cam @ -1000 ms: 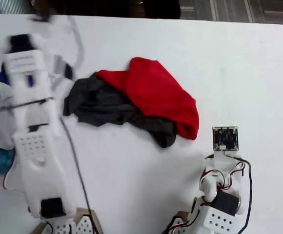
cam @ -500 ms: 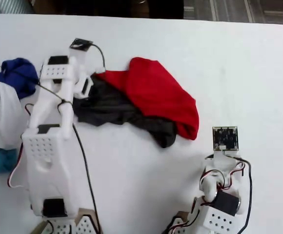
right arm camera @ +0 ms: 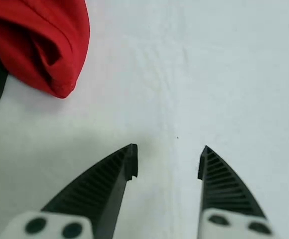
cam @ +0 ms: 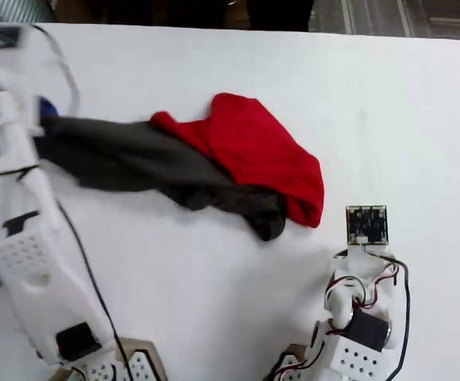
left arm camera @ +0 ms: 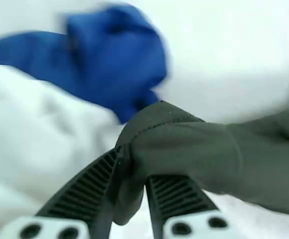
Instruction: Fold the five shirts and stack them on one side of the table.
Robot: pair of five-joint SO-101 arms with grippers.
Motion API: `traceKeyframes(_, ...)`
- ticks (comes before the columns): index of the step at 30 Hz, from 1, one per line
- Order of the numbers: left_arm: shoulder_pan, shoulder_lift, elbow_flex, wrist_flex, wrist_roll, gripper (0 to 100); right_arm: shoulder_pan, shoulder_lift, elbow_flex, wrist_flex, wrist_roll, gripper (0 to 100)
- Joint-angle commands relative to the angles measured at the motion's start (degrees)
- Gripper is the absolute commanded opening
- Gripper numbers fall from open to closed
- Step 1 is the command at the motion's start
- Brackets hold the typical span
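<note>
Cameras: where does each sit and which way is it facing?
High view: fixed overhead, looking down at the table; left arm, right arm, grey shirt, red shirt.
Left wrist view: on the left arm, facing the grey shirt pinched in the left gripper.
Right wrist view: facing the table past the open right gripper.
Shared: red shirt, high and right wrist.

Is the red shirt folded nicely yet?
No, not folded. The red shirt lies bunched in a lumpy heap, partly over the dark shirt.
</note>
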Motion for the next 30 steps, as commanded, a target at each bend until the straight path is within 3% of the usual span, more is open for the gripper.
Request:
traceKeyframes(1,-7.56,-7.03,-15.25,3.52,0.09,2,0.22,-0.92,0.53,-1.01,-0.44,20.5)
traceKeyframes(8,-22.51,-8.09,-39.78,1.58,0.09,2,0.22,-0.92,0.53,-1.01,-0.44,20.5)
traceKeyframes(16,-35.52,-10.20,-38.81,-11.96,0.35,3,0.22,-0.92,0.53,-1.01,-0.44,20.5)
traceKeyframes(26,-35.60,-1.76,-38.81,-13.45,0.00,3,0.22,-0.92,0.53,-0.92,-0.44,20.5)
traceKeyframes(28,-34.64,0.79,-38.99,-12.75,-0.35,9,0.22,-0.84,0.53,-0.92,-0.44,20.5)
traceKeyframes(30,-33.49,3.08,-39.16,-11.52,-2.64,21,0.22,-0.84,0.53,-0.92,-0.44,20.5)
